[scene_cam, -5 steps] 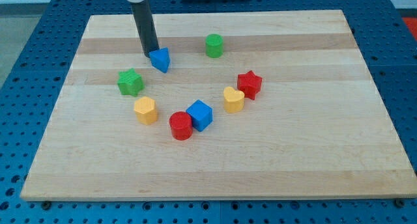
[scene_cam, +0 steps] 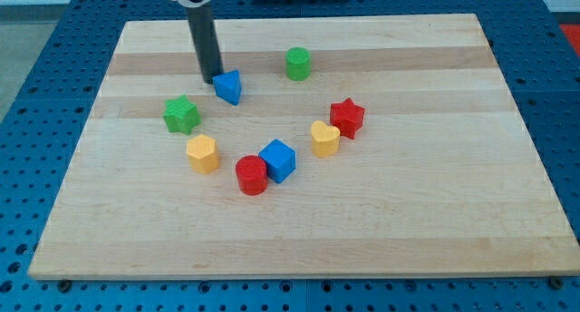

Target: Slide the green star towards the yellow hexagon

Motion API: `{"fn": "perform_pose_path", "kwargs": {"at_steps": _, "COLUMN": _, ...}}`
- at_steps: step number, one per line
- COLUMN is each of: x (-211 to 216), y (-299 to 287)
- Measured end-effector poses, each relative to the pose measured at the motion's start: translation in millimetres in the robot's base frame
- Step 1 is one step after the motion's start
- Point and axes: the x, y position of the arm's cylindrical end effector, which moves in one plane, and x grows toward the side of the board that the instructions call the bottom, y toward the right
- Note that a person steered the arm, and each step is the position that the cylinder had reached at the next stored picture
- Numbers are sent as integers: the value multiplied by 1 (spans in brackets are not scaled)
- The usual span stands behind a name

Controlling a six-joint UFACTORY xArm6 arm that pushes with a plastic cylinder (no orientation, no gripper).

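Rod, fingerless, holding nothing: my tip (scene_cam: 210,80) touches the blue triangular block (scene_cam: 228,87); green star (scene_cam: 181,114) lies just down and to the left of it, yellow hexagon (scene_cam: 202,153) just beyond.

One dark rod, plain and slim.

Here it is: a straight, round, charcoal-grey shaft, smooth along its length, with a faint sheen down one side. My tip (scene_cam: 210,78) is blunt and flat-cut, the same dark colour. At the view's top the rod enters a pale, whitish collar with a dark band, cut off by the frame edge.
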Motion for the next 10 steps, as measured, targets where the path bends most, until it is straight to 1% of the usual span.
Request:
{"fn": "perform_pose_path", "kwargs": {"at_steps": 1, "x": 6, "y": -44}}
{"fn": "perform_pose_path", "kwargs": {"at_steps": 2, "x": 28, "y": -73}}
{"fn": "perform_pose_path", "kwargs": {"at_steps": 3, "x": 56, "y": -77}}
{"fn": "perform_pose_path", "kwargs": {"at_steps": 5, "x": 57, "y": -76}}
{"fn": "perform_pose_path", "kwargs": {"at_steps": 8, "x": 57, "y": -30}}
{"fn": "perform_pose_path", "kwargs": {"at_steps": 9, "x": 57, "y": -20}}
{"fn": "perform_pose_path", "kwargs": {"at_steps": 10, "x": 55, "y": -25}}
